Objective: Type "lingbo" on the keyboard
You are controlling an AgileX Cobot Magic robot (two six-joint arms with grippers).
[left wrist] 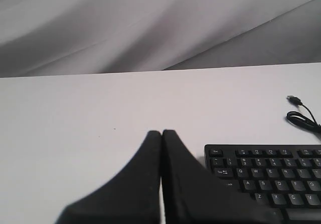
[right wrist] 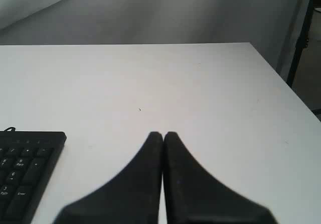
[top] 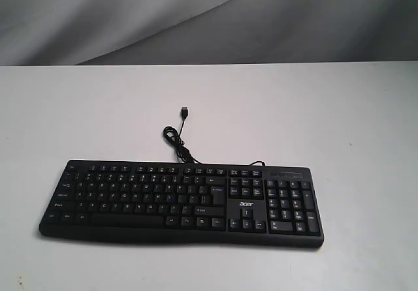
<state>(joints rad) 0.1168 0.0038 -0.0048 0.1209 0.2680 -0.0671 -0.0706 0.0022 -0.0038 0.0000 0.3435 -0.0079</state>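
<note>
The black keyboard (top: 179, 199) lies flat on the white table, number pad at its right end, an "acer" logo near the arrow keys. Its thin USB cable (top: 177, 137) coils behind it, the plug lying loose on the table. No arm shows in the exterior view. In the left wrist view my left gripper (left wrist: 161, 132) is shut, empty, beside the keyboard's Esc corner (left wrist: 263, 176). In the right wrist view my right gripper (right wrist: 162, 134) is also shut on nothing, over bare table beside the number-pad end (right wrist: 27, 171).
The white table (top: 294, 108) stretches well beyond the keyboard on every side. A grey draped backdrop (top: 209, 17) hangs behind its far edge. The table's right edge (right wrist: 281, 83) and a dark stand leg (right wrist: 301, 38) show in the right wrist view.
</note>
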